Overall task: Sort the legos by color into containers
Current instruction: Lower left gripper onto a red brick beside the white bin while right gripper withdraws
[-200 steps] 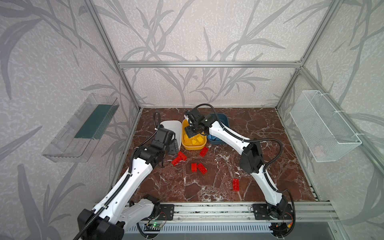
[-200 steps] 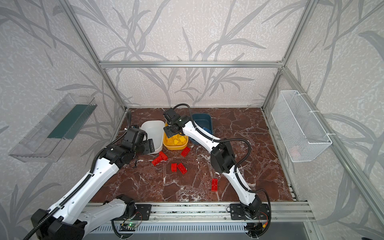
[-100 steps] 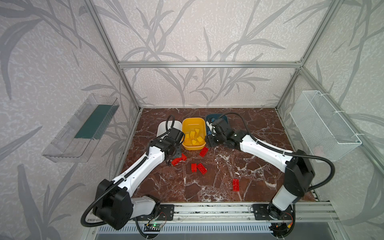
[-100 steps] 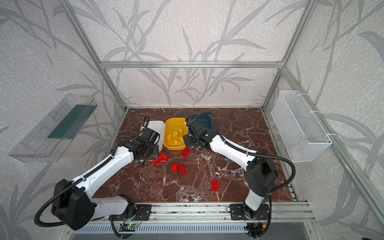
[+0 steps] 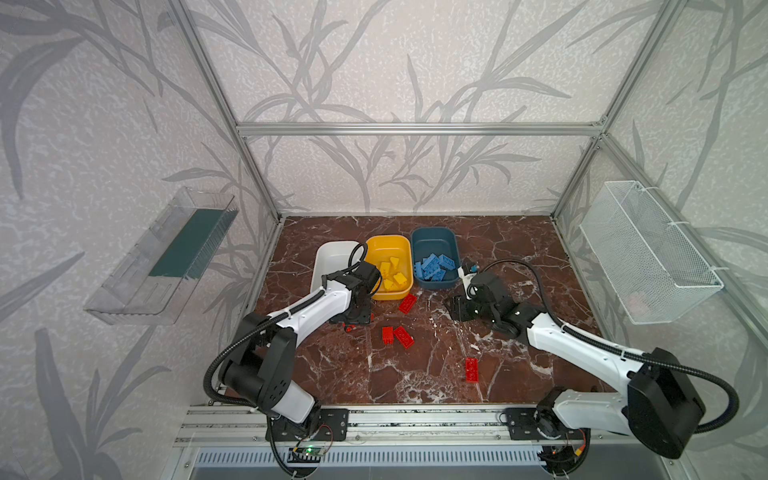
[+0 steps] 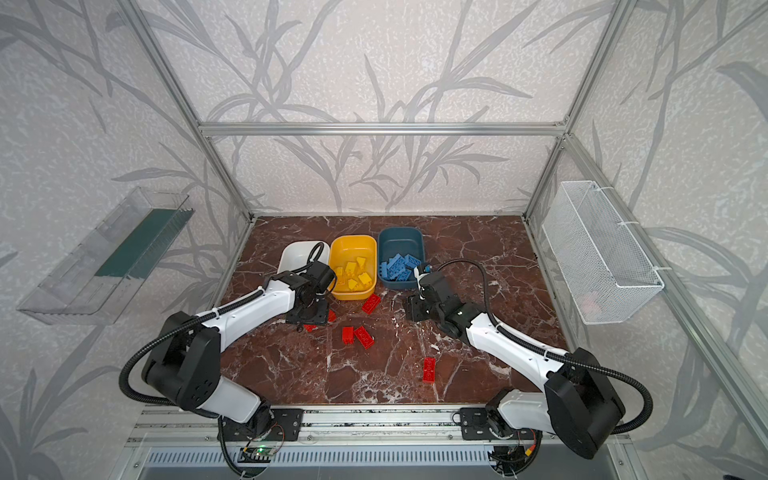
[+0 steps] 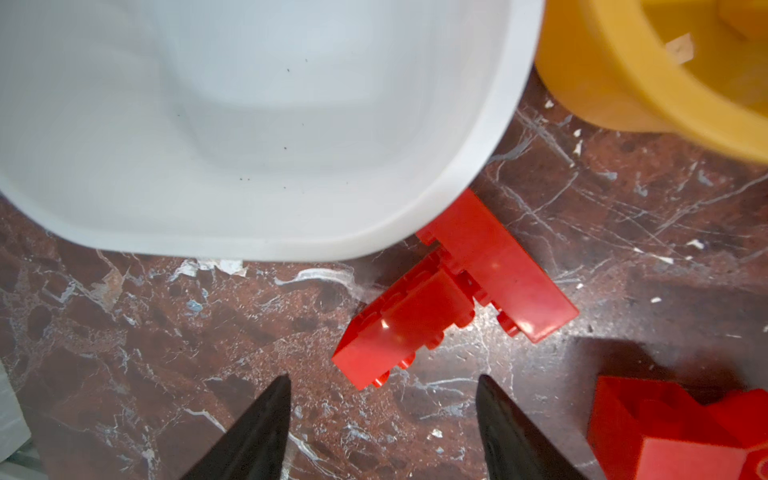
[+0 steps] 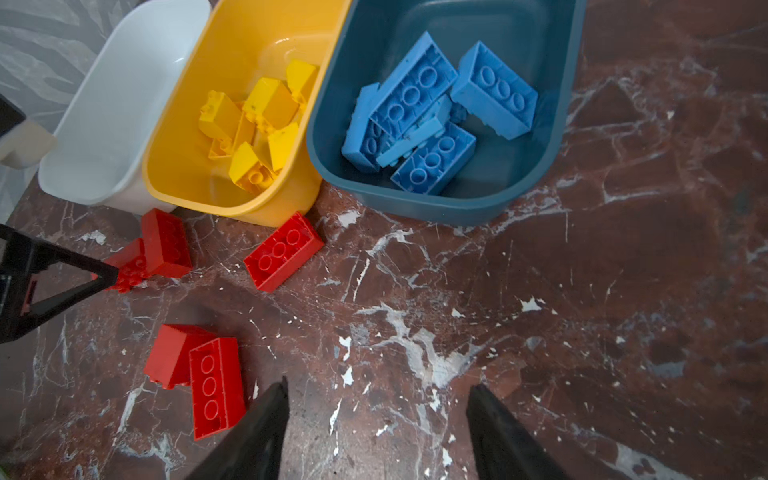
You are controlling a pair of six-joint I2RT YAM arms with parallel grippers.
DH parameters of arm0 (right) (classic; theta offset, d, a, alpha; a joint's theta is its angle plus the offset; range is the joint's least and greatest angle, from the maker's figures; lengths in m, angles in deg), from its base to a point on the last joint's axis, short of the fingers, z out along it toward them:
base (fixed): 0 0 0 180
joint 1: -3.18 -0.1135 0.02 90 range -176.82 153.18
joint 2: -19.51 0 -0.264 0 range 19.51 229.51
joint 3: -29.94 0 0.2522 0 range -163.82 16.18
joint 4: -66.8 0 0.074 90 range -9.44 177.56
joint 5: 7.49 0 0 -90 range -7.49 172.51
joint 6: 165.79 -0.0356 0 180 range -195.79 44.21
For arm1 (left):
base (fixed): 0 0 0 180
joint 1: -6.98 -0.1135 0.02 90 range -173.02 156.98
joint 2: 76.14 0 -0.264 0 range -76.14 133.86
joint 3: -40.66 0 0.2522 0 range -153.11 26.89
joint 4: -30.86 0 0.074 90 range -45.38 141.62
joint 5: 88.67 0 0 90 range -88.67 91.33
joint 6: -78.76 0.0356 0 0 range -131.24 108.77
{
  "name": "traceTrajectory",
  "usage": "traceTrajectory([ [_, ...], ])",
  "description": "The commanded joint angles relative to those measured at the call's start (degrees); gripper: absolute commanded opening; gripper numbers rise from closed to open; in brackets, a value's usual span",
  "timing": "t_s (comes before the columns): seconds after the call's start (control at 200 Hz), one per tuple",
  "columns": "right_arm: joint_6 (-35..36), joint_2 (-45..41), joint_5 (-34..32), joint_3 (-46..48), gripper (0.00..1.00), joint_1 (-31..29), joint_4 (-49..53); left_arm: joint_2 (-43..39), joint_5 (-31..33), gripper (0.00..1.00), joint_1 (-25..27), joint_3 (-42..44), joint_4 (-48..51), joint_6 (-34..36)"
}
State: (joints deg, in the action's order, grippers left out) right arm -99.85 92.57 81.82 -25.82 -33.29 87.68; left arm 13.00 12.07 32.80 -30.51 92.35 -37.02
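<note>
The left gripper (image 7: pixel 382 376) fingers are standing spread, gripping nothing. Two touching red bricks (image 7: pixel 453 299) are lying just ahead of the tips, beside the white tub (image 7: pixel 478 166) corner. The right gripper (image 8: pixel 378 382) fingers are likewise standing spread and empty above the marble floor (image 8: pixel 582 311). Four other loose red bricks (image 8: pixel 282 249) are lying on that floor. The white tub is showing a bare interior. The yellow tub (image 8: pixel 183 137) is holding yellow bricks (image 8: pixel 270 104). The teal tub (image 8: pixel 519 183) is holding studded light-blue bricks (image 8: pixel 419 91).
</note>
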Motion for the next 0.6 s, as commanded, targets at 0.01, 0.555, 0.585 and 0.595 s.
traceTrajectory([
  [0.01, -1.2, -1.3, 2.1, -0.1, 0.69, 0.3, -3.5, 3.0, -0.6, 0.68, 0.0, -2.8, -0.7, 2.0],
  [0.555, -0.8, -1.0, 2.1, 0.6, 0.69, 1.1, -4.2, 10.1, -3.4, 0.29, 0.0, -4.5, -0.9, 2.6],
  [0.585, -0.8, -0.9, 2.0, 0.7, 0.69, 1.1, -4.4, 10.2, -3.5, 0.27, 0.0, -4.5, -0.9, 2.6],
  [0.595, -0.8, -0.8, 1.9, 0.8, 0.69, 1.1, -4.3, 10.3, -3.5, 0.27, 0.0, -4.5, -0.9, 2.6],
])
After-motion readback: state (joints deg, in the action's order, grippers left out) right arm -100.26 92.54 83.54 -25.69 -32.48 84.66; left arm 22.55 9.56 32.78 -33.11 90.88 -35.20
